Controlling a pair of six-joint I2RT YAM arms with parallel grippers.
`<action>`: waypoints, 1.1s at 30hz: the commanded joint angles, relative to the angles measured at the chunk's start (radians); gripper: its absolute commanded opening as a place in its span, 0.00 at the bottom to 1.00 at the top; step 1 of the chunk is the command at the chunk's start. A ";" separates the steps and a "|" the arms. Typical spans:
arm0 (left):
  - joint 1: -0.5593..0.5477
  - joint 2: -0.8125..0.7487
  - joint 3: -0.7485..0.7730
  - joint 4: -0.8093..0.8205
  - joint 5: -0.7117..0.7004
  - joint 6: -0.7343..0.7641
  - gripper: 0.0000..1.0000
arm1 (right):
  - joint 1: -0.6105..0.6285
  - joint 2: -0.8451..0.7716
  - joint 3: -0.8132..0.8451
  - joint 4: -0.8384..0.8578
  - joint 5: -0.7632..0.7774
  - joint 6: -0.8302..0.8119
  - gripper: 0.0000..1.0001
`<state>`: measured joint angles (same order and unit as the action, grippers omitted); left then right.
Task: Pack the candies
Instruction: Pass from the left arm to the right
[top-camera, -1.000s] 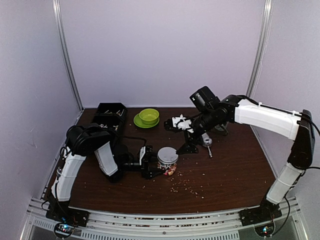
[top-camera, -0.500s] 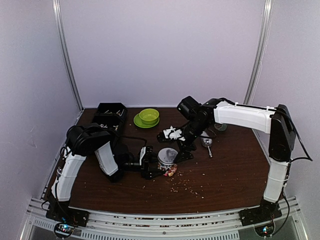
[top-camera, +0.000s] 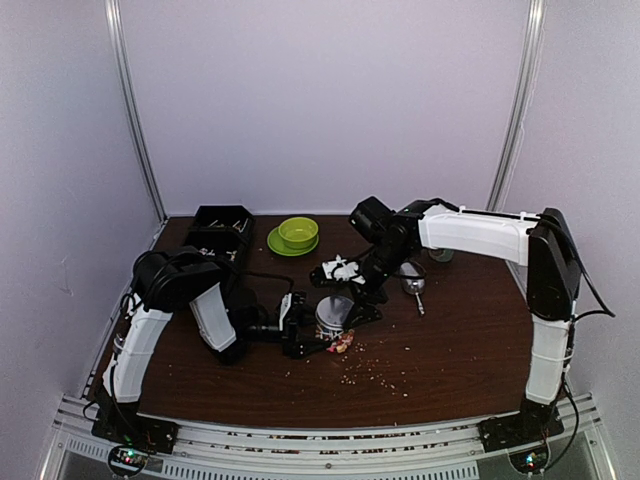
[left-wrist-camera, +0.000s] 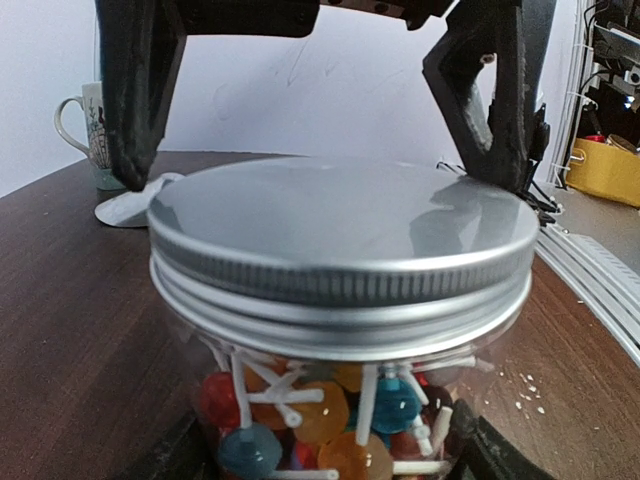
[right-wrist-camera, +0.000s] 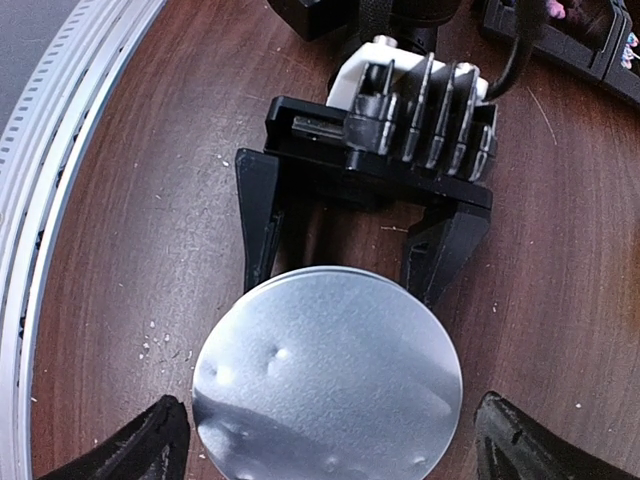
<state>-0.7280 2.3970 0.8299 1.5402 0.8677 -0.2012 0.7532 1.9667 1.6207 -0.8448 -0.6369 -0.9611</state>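
A clear jar (left-wrist-camera: 340, 400) with a silver screw lid (left-wrist-camera: 340, 225) stands on the brown table (top-camera: 450, 340). It holds the candies (left-wrist-camera: 345, 415), round red, orange and blue sweets on white sticks. My left gripper (left-wrist-camera: 330, 455) is shut on the jar's body, one finger on each side low down. From above, my right gripper (right-wrist-camera: 330, 445) stands open over the lid (right-wrist-camera: 325, 375), its fingers (right-wrist-camera: 130, 450) straddling the rim. In the top view the jar (top-camera: 333, 315) sits between both grippers, and the candies show through its clear side.
A green bowl on a green plate (top-camera: 297, 233) and a black bin (top-camera: 222, 228) stand at the back left. A metal scoop (top-camera: 412, 285) lies right of the jar, with a mug (left-wrist-camera: 85, 125) beyond. Pale crumbs (top-camera: 375, 372) dot the table's front.
My right arm has swung left and come down from the back right until its open gripper sits over the jar's lid. The left gripper and the jar have stayed put.
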 joint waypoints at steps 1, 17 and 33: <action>0.004 0.045 0.011 -0.003 0.017 -0.008 0.72 | 0.006 0.011 0.016 -0.003 -0.014 0.022 1.00; 0.004 0.044 0.009 -0.002 0.012 -0.006 0.72 | 0.006 0.039 0.033 0.003 -0.008 0.074 0.93; 0.006 0.037 -0.031 -0.003 -0.217 -0.009 0.72 | 0.015 -0.064 -0.123 0.202 0.060 0.368 0.85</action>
<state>-0.7284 2.3974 0.8249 1.5452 0.7849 -0.2008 0.7551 1.9537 1.5593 -0.7303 -0.6189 -0.7536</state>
